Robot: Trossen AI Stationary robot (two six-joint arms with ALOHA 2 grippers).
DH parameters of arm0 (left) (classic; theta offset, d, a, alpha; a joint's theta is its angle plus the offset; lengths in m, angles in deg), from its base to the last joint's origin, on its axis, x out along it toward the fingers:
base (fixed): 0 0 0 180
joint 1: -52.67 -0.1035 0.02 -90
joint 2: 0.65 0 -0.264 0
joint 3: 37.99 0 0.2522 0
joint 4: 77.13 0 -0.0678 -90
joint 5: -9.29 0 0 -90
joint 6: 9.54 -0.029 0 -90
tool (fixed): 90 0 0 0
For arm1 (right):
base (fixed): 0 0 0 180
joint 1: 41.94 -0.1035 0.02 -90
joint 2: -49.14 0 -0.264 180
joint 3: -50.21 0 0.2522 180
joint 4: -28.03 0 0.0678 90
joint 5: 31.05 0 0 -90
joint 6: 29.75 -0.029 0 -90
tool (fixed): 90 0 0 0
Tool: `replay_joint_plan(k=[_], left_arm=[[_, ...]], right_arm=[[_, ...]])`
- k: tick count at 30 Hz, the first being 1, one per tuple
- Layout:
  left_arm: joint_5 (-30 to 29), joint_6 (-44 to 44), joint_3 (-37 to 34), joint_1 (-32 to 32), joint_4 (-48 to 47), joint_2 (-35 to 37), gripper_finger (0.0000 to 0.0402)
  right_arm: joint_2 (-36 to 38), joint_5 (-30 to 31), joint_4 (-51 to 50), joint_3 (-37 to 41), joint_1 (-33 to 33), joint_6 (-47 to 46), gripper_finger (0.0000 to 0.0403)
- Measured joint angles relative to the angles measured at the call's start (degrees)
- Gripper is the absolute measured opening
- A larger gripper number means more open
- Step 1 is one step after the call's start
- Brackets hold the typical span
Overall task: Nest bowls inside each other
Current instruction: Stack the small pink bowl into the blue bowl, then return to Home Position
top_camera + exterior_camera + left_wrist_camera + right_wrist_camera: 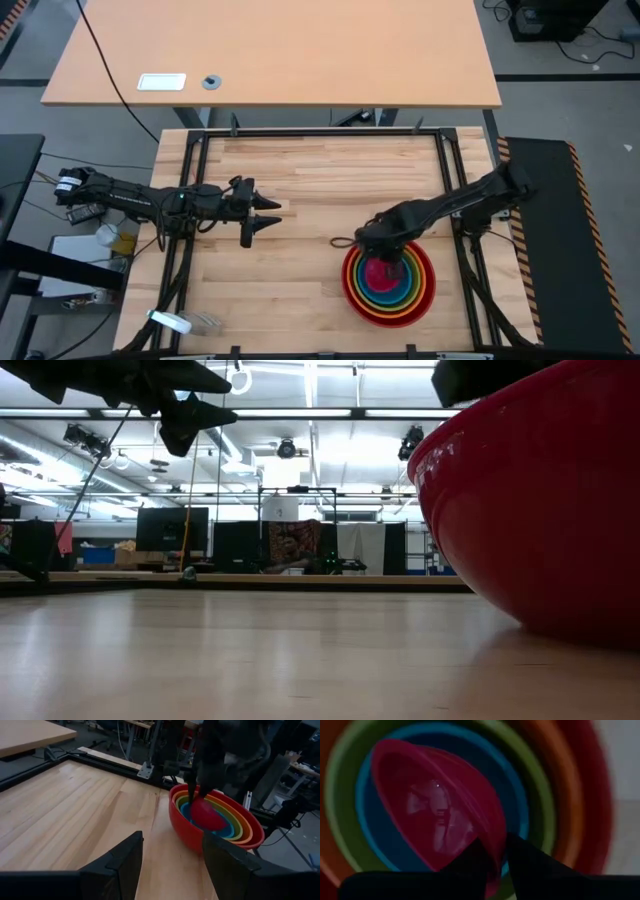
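Note:
Red point(350, 292), orange, lime green and blue bowls sit nested on the table's near right, the red one also close up in the low view point(540, 510). The magenta bowl point(435, 805) lies tilted inside the blue bowl point(375, 845), its hollow facing the right wrist camera. My right gripper point(495, 870) reaches down into the stack point(240, 827) and is shut on the magenta bowl's rim. My left gripper point(268, 220) hovers open over the table's left side, clear of everything, its fingers point(125, 865) pointing toward the stack. My right gripper holds the magenta bowl by its rim point(496, 851), one finger inside the hollow and one outside. The fingers come from above, pointing steeply down. The bowl hangs tilted below them, inside the blue bowl; whether its lower edge point(212, 827) rests on the blue bowl I cannot tell.
A black frame rail point(320, 133) runs round the wooden table. Beyond the far edge stands a light desk point(270, 50). A white object point(170, 322) lies at the near left corner. Bare wood point(310, 190) spreads between the two arms.

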Motion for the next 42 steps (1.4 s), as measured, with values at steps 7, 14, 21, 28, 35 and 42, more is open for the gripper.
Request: replay_joint_plan(k=[7,14,21,28,35,42], left_arm=[[0.0,0.0,0.0,0.0,0.0,0.0,0.0206],[0.0,1.1,0.0,0.0,0.0,0.0,0.0206],[0.0,1.7,0.0,0.0,0.3,0.0,0.0206],[0.0,2.1,0.0,0.0,0.3,0.0,0.0206],[0.0,2.1,0.0,0.0,0.3,0.0,0.0206],[0.0,-0.6,0.0,0.1,0.7,0.9,0.0206]], right_arm=[[-4.6,1.3,-0.3,0.0,-1.5,-1.1,0.0125],[-3.8,-1.8,-1.7,0.0,-2.2,-3.2,0.0196],[2.0,5.1,-4.9,0.0,-2.2,-6.7,0.0245],[5.1,9.9,-5.3,0.0,-2.2,-6.9,0.0250],[5.4,17.0,-6.9,0.0,-2.2,-5.9,0.0248],[12.6,20.6,-0.6,4.9,0.3,-2.4,0.0230]])
